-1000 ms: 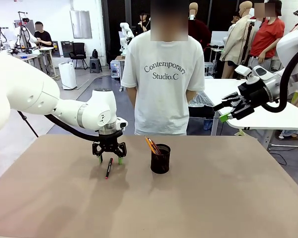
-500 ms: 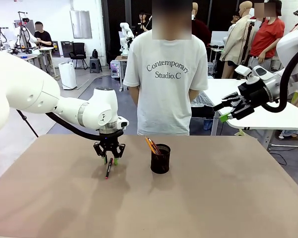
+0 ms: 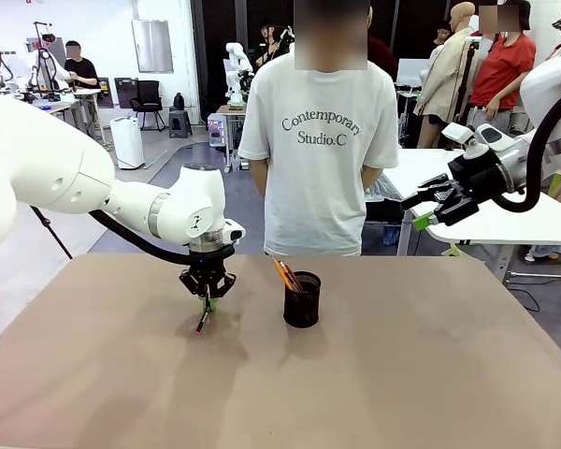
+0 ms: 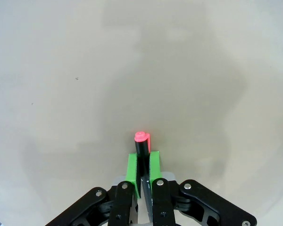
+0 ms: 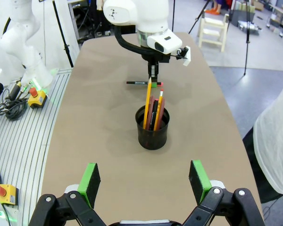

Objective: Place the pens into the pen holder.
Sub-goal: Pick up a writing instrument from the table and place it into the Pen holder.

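My left gripper [image 3: 207,296] stands over the table's left middle, shut on the black pen with red ends [image 3: 202,316], which slants down toward the tabletop. In the left wrist view the green pads [image 4: 131,168] pinch this pen [image 4: 142,147], its red end poking out ahead. The black mesh pen holder [image 3: 302,300] stands just to the right, with an orange-yellow pen [image 3: 282,273] leaning out of it. The right wrist view shows the holder [image 5: 153,128] with the orange pen [image 5: 148,101] and a pinkish-brown one [image 5: 156,107] inside. My right gripper [image 3: 428,217] hangs open, high at the right.
A person in a white T-shirt [image 3: 320,140] stands at the table's far edge behind the holder, arms at the sides. The brown tabletop [image 3: 374,374] spreads wide around the holder. A white table [image 3: 542,220] lies beyond the right edge.
My left gripper has closed from wide open onto the black pen, and the pen's near end has tipped. The right arm has stayed still.
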